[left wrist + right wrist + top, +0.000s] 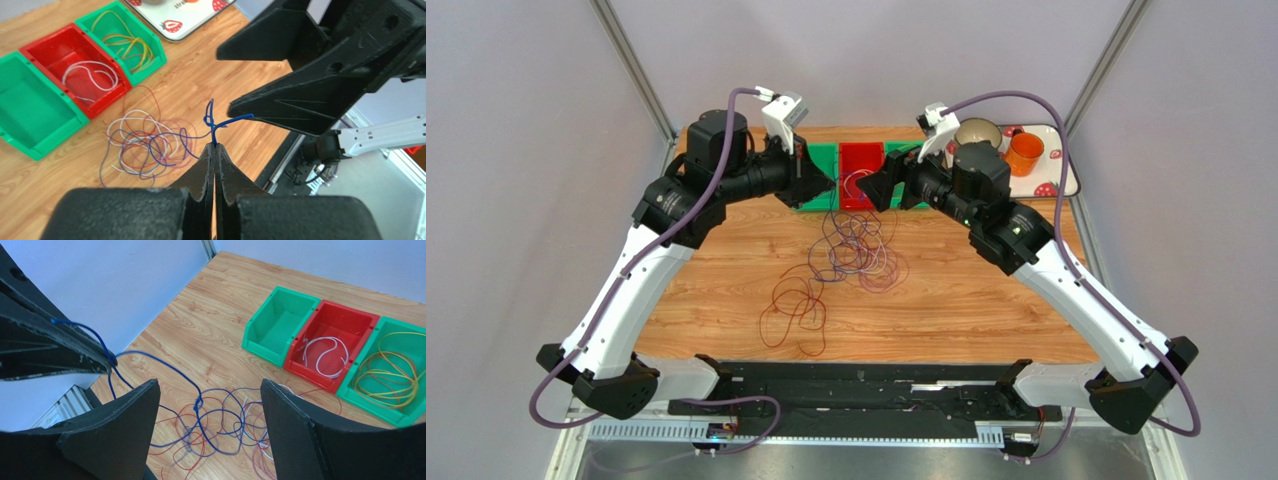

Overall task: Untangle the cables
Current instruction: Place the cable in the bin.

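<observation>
Left black two-finger gripper (215,150) is clamped on a thin blue wire (212,122), lifted above the loose multicoloured cable tangle (145,145) on the wooden table (45,185). Right gripper (207,390) gapes empty. Wire looks light, floppy and slippery, so I'd pinch near the knot.

Pale lilac-grey wall panels (866,50) close in the far, left and right sides. Two slanted silver metal frame posts: one far left (631,65), one far right (1111,55). Light-brown wood-grain table top (986,300) fills the centre. Flat black mounting plate (866,385) runs along the near edge, white slotted metal strip (826,432) just nearer. Light even and soft, shadows faint.
</observation>
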You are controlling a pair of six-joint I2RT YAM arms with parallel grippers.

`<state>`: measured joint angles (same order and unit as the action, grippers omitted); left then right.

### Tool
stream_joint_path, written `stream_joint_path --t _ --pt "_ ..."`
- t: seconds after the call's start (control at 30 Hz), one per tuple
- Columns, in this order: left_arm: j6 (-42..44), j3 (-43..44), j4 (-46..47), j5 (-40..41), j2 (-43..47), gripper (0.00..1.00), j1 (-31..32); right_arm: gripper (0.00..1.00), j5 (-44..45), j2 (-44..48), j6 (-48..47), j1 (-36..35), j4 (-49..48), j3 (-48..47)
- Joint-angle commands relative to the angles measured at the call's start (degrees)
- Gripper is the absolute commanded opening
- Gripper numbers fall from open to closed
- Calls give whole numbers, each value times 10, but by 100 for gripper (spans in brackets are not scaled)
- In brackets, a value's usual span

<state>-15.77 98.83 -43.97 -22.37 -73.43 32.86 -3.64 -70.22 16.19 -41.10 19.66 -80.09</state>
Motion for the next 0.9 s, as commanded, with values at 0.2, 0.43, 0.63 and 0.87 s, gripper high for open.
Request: stream_joint_path --t 0.2,0.43,0.63,0.87 --pt "-14 -21 43 -41 42 0 -1 64 -70 -42 4 -1 -22 -30" --pt "-26 -34 36 -8 47 44 -1 0 -62 -51 6 -1 -17 -54" --pt "-29 -51 -19 107 70 94 -1 0 -23 -97 -26 -1 50 -175" --pt "-39 -113 -103 223 149 95 -1 0 28 -182 -42 -1 100 -319"
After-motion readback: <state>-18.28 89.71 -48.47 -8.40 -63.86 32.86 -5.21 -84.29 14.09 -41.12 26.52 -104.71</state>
